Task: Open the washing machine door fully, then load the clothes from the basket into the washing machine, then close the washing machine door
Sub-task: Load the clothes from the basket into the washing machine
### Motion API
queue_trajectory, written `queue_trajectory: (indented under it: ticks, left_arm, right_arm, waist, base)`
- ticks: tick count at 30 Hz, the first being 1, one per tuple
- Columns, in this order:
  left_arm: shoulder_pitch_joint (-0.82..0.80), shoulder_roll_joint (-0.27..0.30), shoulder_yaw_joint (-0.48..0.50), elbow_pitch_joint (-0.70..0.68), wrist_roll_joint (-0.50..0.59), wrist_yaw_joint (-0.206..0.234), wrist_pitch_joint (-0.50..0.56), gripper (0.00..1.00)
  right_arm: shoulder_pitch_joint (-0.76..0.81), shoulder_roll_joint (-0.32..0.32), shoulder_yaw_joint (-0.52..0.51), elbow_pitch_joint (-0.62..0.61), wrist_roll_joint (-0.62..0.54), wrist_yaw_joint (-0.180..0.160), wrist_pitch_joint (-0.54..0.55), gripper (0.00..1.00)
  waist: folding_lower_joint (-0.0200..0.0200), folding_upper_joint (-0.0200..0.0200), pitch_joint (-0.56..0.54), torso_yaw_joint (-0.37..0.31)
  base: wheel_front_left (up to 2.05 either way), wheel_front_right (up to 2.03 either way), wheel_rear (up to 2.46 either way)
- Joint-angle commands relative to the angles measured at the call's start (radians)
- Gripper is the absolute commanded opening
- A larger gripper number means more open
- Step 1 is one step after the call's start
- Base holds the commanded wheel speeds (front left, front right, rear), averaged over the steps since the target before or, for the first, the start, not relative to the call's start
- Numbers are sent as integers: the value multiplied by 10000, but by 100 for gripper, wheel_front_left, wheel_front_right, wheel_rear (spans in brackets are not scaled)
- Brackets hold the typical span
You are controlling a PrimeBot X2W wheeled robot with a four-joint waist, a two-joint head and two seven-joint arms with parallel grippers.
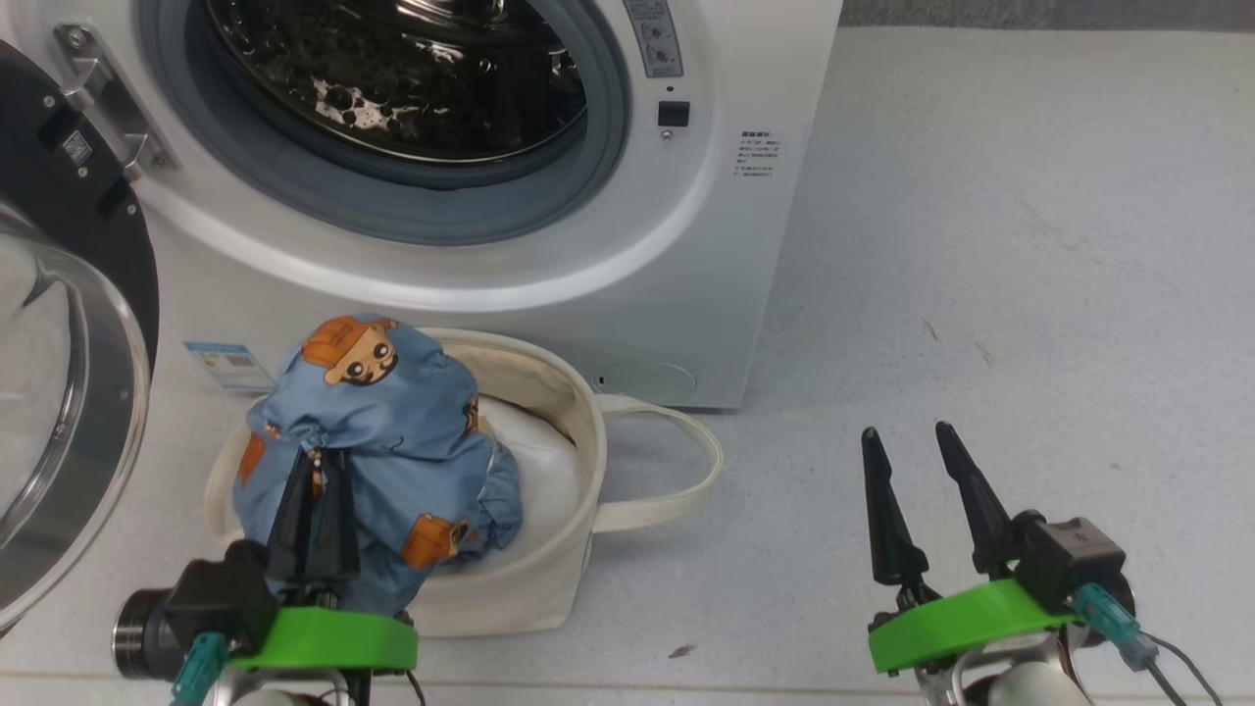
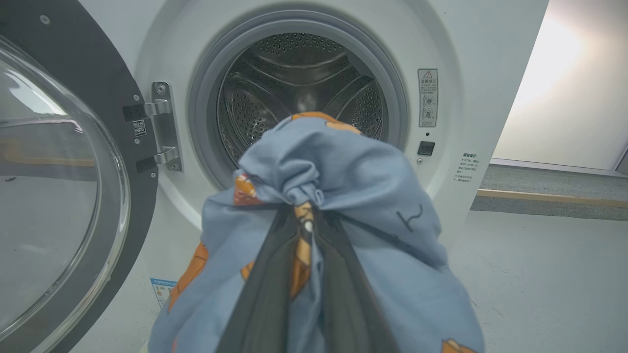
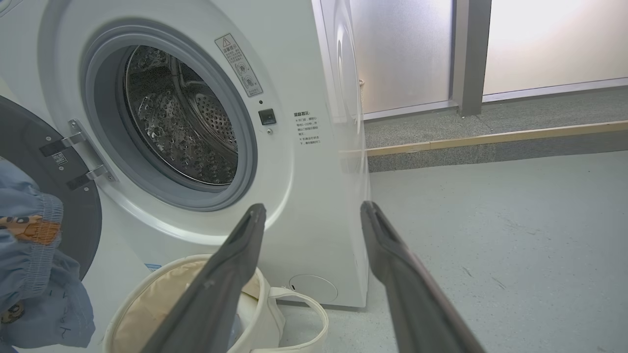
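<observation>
Bright, even light; soft shadows.

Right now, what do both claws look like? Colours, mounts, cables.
Left claw and right claw match: two long, dark, tapering fingers on a black block, above a bright green ring. Each has a teal plug at the side; a thin grey cable trails from the right one. A black cylinder sticks out beside the left ring.

Grey floor, bit scuffed, with a pale wooden strip edging a darker ledge — frosted panels and grey post behind. White padded bundle too.
</observation>
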Motion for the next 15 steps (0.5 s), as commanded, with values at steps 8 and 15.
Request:
queue_trajectory:
  ticks: [8, 15]
  left_arm:
    - [-854, -65, 668, -195, -527, -377, -118, 0]
    - [-2553, -69, 1024, 27, 4, -754, -118, 0]
  right_arm:
    - [-334, -31, 148, -447, 127, 0, -78, 100]
    - [-858, -31, 188, -658, -140, 0, -78, 100]
  waist:
    - [1, 0, 786, -25]
    - [1, 0, 2157, -296]
  base:
    - [0, 0, 0]
    - [0, 0, 0]
